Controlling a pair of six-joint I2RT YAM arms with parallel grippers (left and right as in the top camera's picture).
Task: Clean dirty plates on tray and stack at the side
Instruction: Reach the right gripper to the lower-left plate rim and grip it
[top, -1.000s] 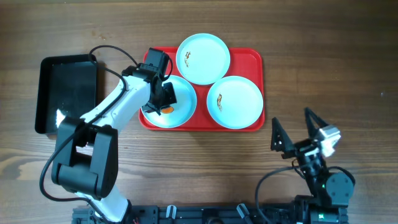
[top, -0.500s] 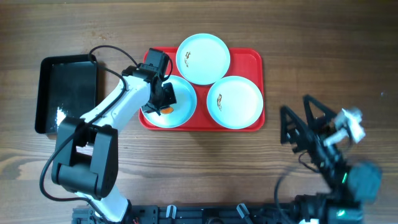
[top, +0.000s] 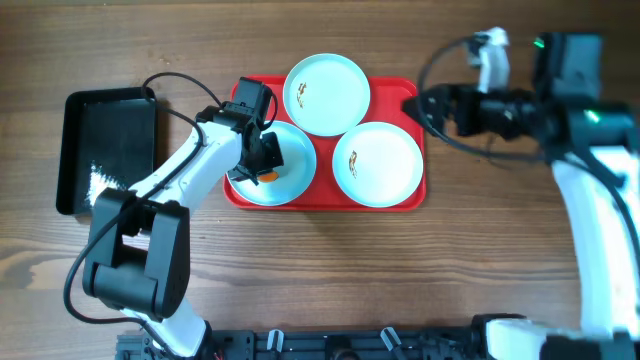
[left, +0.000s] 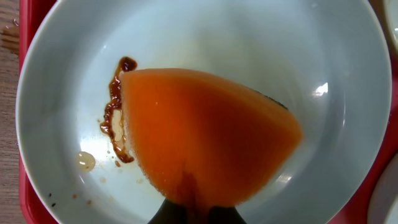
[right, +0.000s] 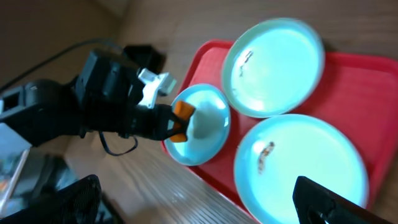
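The left gripper (top: 265, 160) pinches an orange sponge (left: 205, 137), pressing it on the smeared left plate (left: 348, 74). The right gripper (top: 420, 105) hovers with its fingers spread over the tray's (top: 320, 201) right rim.

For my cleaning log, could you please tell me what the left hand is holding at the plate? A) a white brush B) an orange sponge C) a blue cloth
B: the left hand grips an orange sponge over the middle of the smeared plate.
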